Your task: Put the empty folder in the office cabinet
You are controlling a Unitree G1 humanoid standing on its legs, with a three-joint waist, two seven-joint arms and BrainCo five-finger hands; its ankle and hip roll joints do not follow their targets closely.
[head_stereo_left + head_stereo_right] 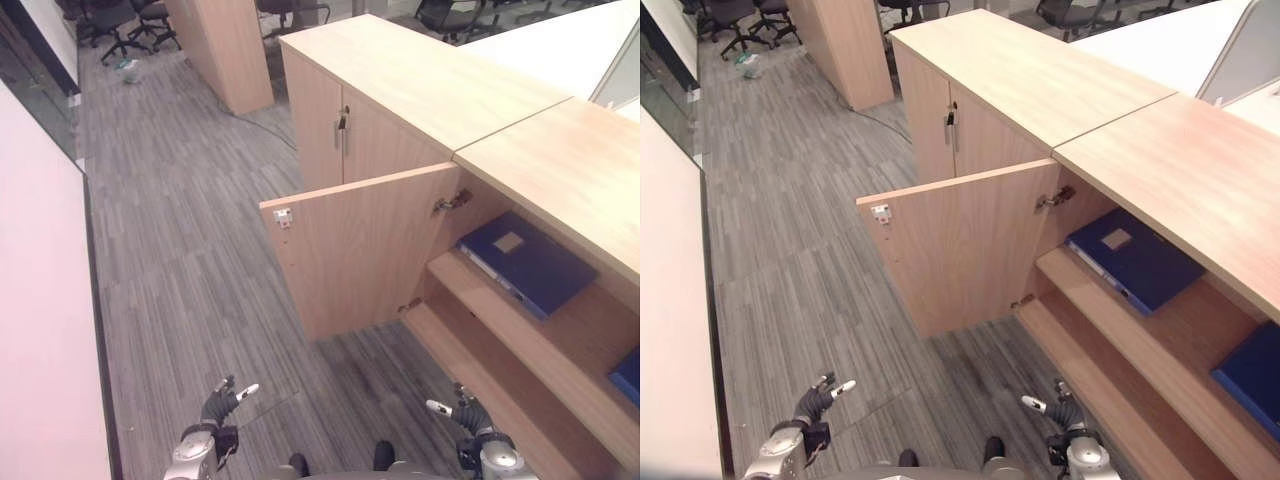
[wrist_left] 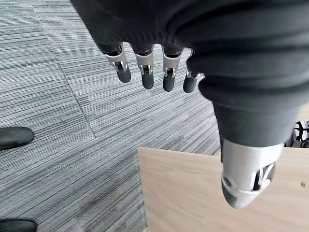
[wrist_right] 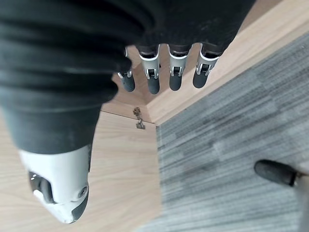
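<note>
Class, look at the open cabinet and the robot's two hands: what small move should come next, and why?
Probably reach the left hand to the open door and swing it shut. The blue folder already lies flat on the cabinet's upper shelf, and both the left and the right hand hang low, open and holding nothing, so what seems left is closing the door.

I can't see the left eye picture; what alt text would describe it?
A dark blue folder lies flat on the upper shelf of a light wooden office cabinet, its door swung open. Both robot hands, left hand and right hand, hang open and empty above grey carpet.
</note>
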